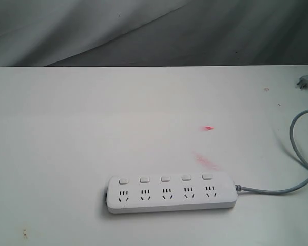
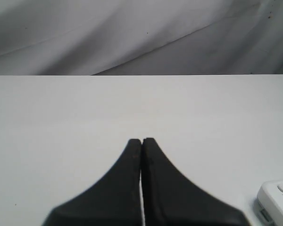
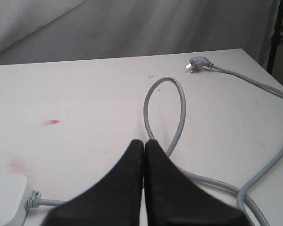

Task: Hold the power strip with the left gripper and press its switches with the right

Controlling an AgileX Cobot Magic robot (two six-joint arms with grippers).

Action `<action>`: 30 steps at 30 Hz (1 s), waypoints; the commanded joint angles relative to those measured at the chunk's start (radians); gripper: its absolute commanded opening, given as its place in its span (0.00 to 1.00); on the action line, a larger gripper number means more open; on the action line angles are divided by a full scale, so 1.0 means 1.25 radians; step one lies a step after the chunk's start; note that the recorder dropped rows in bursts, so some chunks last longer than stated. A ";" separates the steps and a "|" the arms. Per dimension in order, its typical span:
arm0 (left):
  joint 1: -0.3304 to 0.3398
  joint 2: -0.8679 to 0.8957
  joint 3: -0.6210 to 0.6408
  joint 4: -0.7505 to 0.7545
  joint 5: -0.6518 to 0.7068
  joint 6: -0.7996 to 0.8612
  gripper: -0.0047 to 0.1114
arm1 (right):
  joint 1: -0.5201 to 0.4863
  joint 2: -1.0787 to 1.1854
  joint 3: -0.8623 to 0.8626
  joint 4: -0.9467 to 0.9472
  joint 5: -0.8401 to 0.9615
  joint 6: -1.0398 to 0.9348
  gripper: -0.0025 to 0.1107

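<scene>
Front and centre, the power strip point(image 1: 170, 193) lies flat near the front edge of the tabletop point(image 1: 66, 128). Its long side runs along that edge, sockets up, with the five switches point(image 1: 165, 179) in a row on the far side of the sockets. Its grey cord point(image 1: 297, 154) leaves the right-hand end and loops out towards the right edge, and the plug point(image 1: 306, 82) sits up by the far right corner.

Now the arms. The left gripper point(image 2: 141, 141) has its fingers pressed together on nothing, over bare table, with just the strip's end at the margin of its view. And the right gripper point(image 3: 144, 142), same story: fingers tight together, empty, poised over the cord loop. Neither arm shows in the exterior view.

So by my reading nothing's done yet: no hold, no press, all five switches to go. Containers? None to be seen, folks.
</scene>
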 commanded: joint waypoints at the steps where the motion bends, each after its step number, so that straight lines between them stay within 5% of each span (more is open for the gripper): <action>1: -0.003 -0.004 0.004 -0.040 -0.010 0.053 0.05 | -0.008 -0.004 0.003 0.002 -0.003 -0.004 0.02; 6: -0.003 0.064 -0.107 -0.151 -0.022 0.168 0.05 | -0.008 -0.004 0.003 0.002 -0.003 -0.004 0.02; 14: 0.004 0.380 -0.395 -0.145 -0.016 0.194 0.05 | -0.008 -0.004 0.003 0.002 -0.003 -0.004 0.02; 20: 0.076 0.628 -0.576 -0.180 0.055 0.299 0.05 | -0.008 -0.004 0.003 0.002 -0.003 -0.004 0.02; 30: 0.314 0.879 -0.670 -0.744 0.279 1.181 0.05 | -0.008 -0.004 0.003 0.002 -0.003 -0.004 0.02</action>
